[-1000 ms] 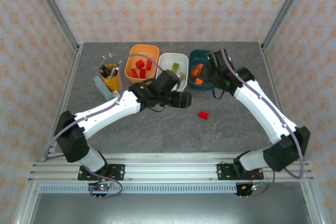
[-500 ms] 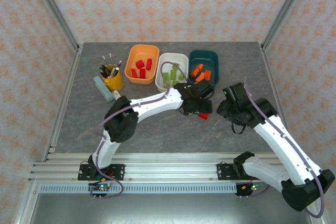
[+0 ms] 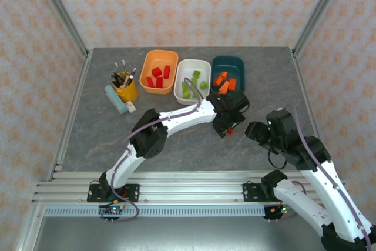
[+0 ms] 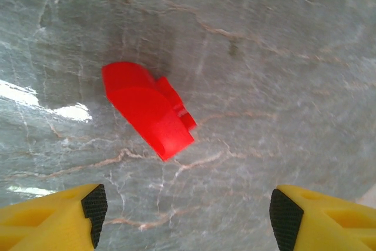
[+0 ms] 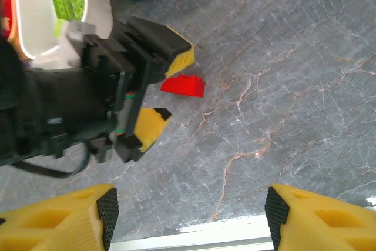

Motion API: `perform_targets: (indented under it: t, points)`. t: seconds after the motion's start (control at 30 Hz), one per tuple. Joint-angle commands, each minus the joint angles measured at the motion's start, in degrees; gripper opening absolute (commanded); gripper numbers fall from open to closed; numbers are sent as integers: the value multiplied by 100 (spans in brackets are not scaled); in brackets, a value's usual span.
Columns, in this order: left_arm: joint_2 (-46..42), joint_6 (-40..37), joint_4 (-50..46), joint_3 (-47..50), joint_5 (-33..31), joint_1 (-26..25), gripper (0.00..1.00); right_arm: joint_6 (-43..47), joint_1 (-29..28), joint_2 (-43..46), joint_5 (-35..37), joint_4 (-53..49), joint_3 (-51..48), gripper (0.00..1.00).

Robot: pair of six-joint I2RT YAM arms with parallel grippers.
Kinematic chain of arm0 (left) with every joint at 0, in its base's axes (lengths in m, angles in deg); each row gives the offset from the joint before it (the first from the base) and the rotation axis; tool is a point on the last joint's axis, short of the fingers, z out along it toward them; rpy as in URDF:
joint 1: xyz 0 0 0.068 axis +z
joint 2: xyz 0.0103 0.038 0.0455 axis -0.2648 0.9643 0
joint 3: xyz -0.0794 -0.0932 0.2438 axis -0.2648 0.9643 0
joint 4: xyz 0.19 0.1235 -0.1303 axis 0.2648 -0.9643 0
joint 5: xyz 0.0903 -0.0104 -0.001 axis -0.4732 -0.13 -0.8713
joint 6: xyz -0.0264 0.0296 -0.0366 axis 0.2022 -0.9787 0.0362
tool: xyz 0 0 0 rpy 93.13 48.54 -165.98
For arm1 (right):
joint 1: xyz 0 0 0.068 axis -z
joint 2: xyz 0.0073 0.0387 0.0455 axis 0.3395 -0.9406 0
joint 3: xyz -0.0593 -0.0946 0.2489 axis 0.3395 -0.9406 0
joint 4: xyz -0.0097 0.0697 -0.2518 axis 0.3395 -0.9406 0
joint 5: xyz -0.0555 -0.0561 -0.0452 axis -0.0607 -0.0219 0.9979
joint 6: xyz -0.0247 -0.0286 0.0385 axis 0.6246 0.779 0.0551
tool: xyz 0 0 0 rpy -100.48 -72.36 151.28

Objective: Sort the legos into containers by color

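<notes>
The last loose red brick (image 4: 150, 110) lies flat on the tabletop (image 3: 276, 80), at 6 o'clock of the teal tub (image 3: 228, 59). The left tool (image 4: 190, 213) hovers over it, jaws spread wide and holding nothing.

In the left wrist view the brick runs slantwise from 10 to 4 o'clock and sits toward 12 o'clock of the finger line. A good pick would likely move forward to centre on it, turn the wrist so the pads meet its long flat sides, then lower before closing.

The brick has bare tabletop all round. The right tool (image 5: 192, 211), open and empty, waits near at 3 o'clock. The orange tub (image 3: 160, 52) of red bricks lies at 10 o'clock, past the white tub (image 3: 194, 61), so the carry should lift clear of both rims.
</notes>
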Motion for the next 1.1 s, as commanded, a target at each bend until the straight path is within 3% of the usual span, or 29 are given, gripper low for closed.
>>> perform_targets:
  t: [0.0,0.23,0.77,0.9,1.07]
  points:
    - [249,703,-283,-313,-387,-6,74,-80,7,135,50,58,-85,70]
    - [653,972,-502,-637,-568,57,66,-134,7,196,43,12,-124,70]
    - [846,1125,-805,-672,-607,73,30,-197,2,193,31,195,-225,70]
    - [563,784,-755,-658,-857,100,22,-162,7,184,-5,253,-268,69]
    - [-248,-131,-921,-456,-1150,322,20,62,7,151,-511,802,-227,69]
